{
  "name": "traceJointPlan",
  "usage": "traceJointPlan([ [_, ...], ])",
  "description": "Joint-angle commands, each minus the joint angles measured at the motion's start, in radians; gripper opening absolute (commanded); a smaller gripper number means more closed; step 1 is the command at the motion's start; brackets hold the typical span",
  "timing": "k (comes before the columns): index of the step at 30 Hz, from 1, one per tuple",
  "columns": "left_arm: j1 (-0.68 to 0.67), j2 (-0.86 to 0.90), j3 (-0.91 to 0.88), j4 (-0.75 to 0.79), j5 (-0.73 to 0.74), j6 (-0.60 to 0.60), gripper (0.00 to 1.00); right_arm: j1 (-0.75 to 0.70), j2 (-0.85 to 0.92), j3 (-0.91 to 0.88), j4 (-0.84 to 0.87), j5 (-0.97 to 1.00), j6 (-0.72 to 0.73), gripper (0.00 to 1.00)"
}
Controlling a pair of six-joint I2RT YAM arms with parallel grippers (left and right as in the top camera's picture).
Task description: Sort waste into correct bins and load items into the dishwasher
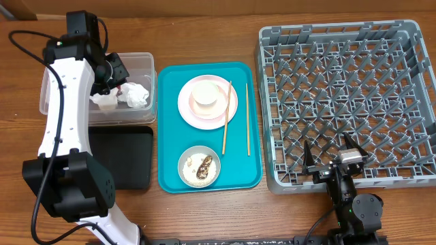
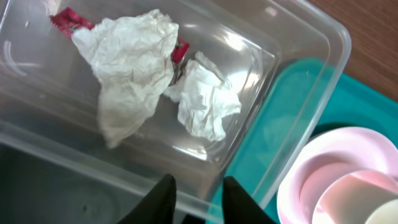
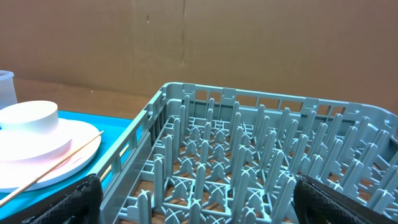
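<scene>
My left pincer [image 2: 200, 198] is hanging over the inside of the clear tub [image 2: 333, 43], its jaws standing narrowly apart with nothing between them. Two crumpled napkins [image 2: 134, 59] are lying on the tub floor, and the red wrapper [image 2: 68, 20] is peeking out from behind them. So I am judging the waste drop as made on this side. To finish it well I should be rising straight up before swinging anywhere, because the tub rim is sitting below my fingertips and a low sideways pull could be dragging the tub along.

My right pincer [image 3: 200, 198] is waiting wide and empty at the near edge of the grey rack [image 1: 340, 30], just above its pegs.

The teal tray [image 2: 298, 99] is lying just beside the tub. On it the pink plate [image 1: 208, 102] is carrying a bowl and cup, and two chopsticks [image 1: 226, 121] are lying to its right, one leaning on the plate rim. The grey-white bowl [image 1: 199, 167] is holding the brown scrap [image 1: 203, 171] near the tray's front edge.

Room is tight between tub and tray. The black tray [image 1: 126, 156] is sitting near the tub's front, partly under my arm. Open desk [image 1: 204, 218] is showing mainly along the back and front, so I am planning high, clean arcs.
</scene>
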Motion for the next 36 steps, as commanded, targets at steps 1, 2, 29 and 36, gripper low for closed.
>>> traceJointPlan([
  [1,0.003,0.002,0.048,-0.06,0.031,-0.006,0.2,0.006,-0.01,-0.011,0.006,0.001,0.0,1.0],
  [2,0.002,0.002,0.049,-0.077,0.047,-0.006,0.17,0.006,-0.01,-0.011,0.006,0.001,0.0,1.0],
  [29,-0.803,0.003,-0.108,-0.179,0.142,0.02,0.04,0.006,-0.01,-0.011,0.006,0.001,0.0,1.0],
  [36,-0.938,0.003,-0.205,-0.176,0.097,-0.058,0.04,0.006,-0.01,-0.011,0.006,0.001,0.0,1.0],
])
